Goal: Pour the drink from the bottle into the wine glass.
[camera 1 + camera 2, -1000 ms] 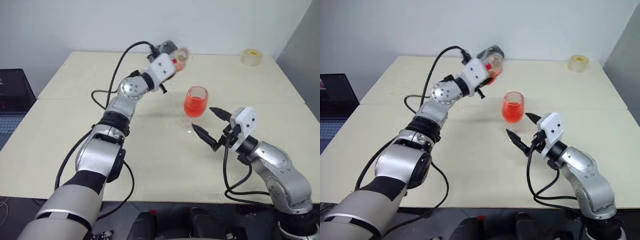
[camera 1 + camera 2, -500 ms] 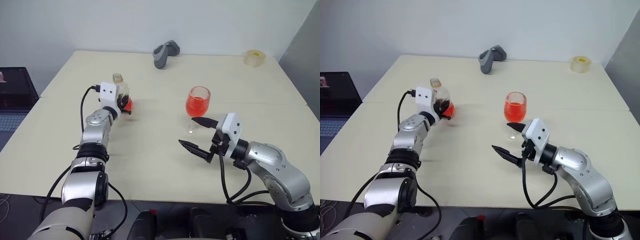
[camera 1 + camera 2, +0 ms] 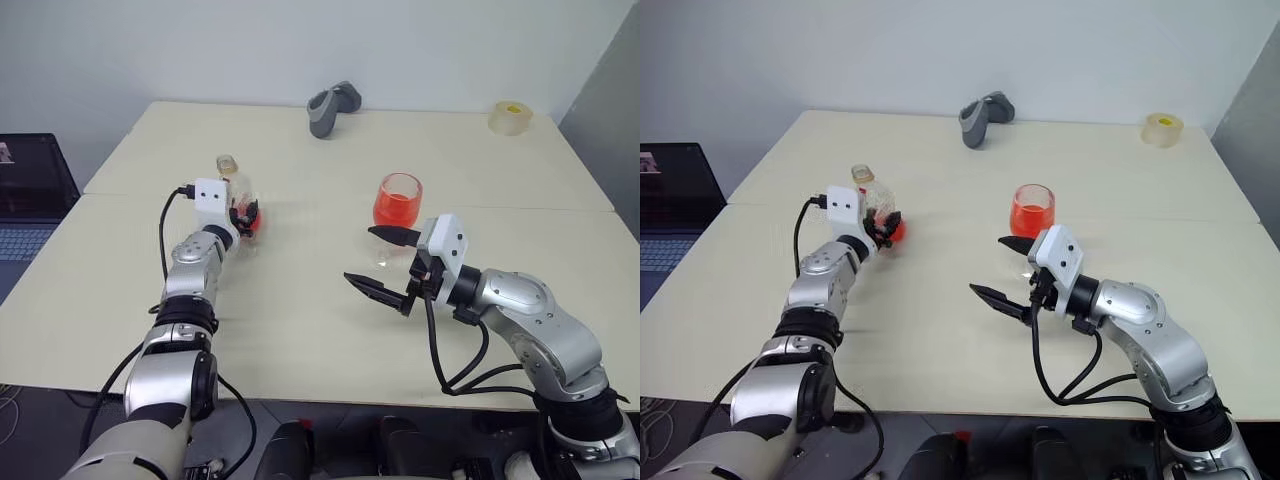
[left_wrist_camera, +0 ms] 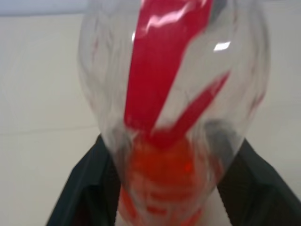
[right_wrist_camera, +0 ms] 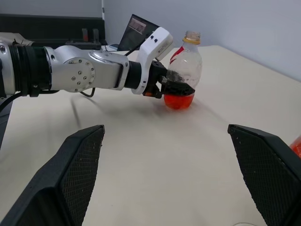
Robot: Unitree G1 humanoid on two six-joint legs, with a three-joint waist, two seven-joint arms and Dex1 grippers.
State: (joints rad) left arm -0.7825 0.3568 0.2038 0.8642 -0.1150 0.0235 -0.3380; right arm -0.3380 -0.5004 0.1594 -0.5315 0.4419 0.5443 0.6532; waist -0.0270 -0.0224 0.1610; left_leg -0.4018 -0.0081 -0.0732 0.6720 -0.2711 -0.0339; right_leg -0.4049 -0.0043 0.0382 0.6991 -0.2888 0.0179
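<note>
The left end effector (image 3: 241, 214) brackets the lower body of the bottle (image 3: 234, 192), which stands upright on the left part of the counter (image 3: 300, 320); its black fingers (image 4: 89, 183) flank the bottle's base, and whether they press the plastic or have just let go cannot be told from these views. A little of the drink (image 5: 178, 100) sits in the bottom of the bottle. The bottle's neck appears uncapped. The left arm reaches forward low over the counter, wrist roughly level.

The right end effector (image 3: 382, 262), jaws spread wide and holding nothing, hovers just in front of the wine glass (image 3: 397, 212), pointing toward the robot's left, with its elbow bent out to the right. The wine glass stands near the counter's centre, well apart from the bottle, its bowl filled well up with red liquid.

Judging by the filled glass and the upright, nearly drained bottle, the pour looks essentially done; what seems left is freeing the bottle and drawing the arms back.

Farther back lie a grey curved object (image 3: 331, 106) and a tape roll (image 3: 508, 115); a laptop (image 3: 30, 195) sits off the counter's left side.
</note>
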